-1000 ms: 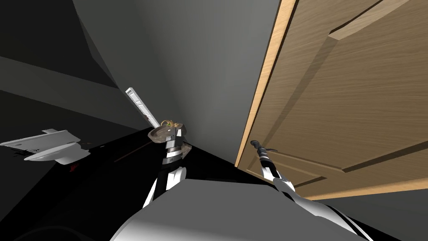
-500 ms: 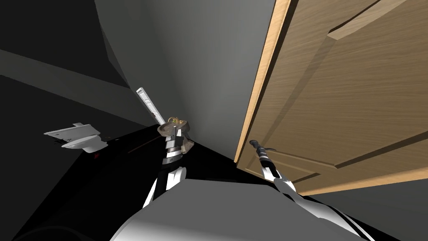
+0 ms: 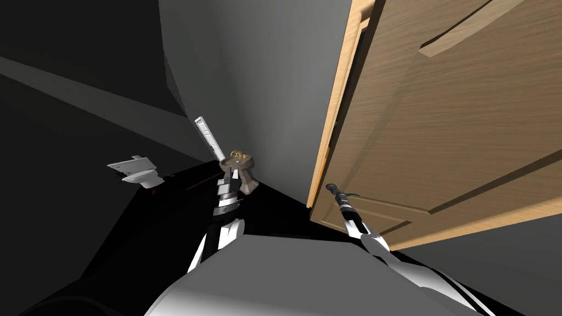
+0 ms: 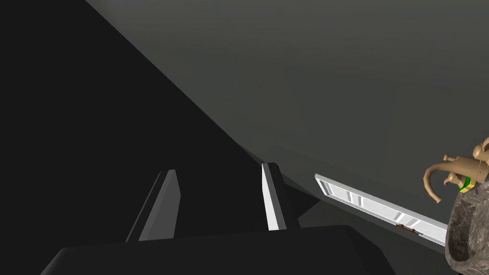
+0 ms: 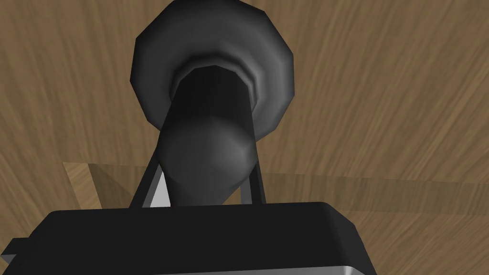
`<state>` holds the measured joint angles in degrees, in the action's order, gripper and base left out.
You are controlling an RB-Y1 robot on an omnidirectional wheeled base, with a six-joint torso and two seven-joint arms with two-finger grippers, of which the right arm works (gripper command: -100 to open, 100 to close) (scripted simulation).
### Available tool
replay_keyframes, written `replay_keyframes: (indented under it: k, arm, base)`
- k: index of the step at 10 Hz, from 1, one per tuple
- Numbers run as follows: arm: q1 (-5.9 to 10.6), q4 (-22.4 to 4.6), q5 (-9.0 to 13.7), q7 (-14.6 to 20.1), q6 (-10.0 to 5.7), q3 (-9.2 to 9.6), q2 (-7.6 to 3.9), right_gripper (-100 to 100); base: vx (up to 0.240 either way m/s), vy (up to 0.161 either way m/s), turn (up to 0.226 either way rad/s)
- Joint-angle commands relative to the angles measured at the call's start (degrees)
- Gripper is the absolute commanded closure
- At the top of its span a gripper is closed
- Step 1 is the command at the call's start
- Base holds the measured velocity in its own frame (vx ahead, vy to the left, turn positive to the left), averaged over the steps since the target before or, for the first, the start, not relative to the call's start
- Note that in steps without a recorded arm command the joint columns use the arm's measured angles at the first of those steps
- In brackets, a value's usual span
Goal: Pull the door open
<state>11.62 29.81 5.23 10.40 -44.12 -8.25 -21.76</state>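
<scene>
Centrally, a mottled basin [image 3: 237,163] stands near the left gripper [image 4: 217,172], fingers apart; right gripper [image 5: 205,160] clamps the wooden door's [image 3: 439,137] dark handle [image 5: 210,114].

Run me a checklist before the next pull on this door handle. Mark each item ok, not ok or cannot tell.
1. Right gripper shut on the door handle: ok. Its fingers press the handle's two sides.
2. Door free of the door frame: ok. A dark gap runs between them.
3. Left gripper empty: ok. It is open with nothing between its fingers.
4. Left arm out of the door's swing: probably ok. It is over by the grey wall, next to the stone basin.
5. Left gripper's clearance from the stone basin: cannot tell.
6. Room behind the base to back away: cannot tell.
</scene>
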Motion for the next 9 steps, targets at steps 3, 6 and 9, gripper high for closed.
replay_keyframes:
  k: [3, 6, 9]
  arm:
    - [-0.53, 0.2, -0.8, 1.6, -0.69, 1.43, -0.49, 100]
    - [-1.32, 0.8, -2.1, 4.1, -2.00, 3.68, -1.66, 100]
    - [-1.97, 1.2, -3.1, 6.1, -3.06, 5.52, -2.61, 100]
  base:
    - [-0.160, -0.028, 0.071]
    - [-0.247, -0.073, 0.112]
    - [-0.260, -0.058, 0.097]
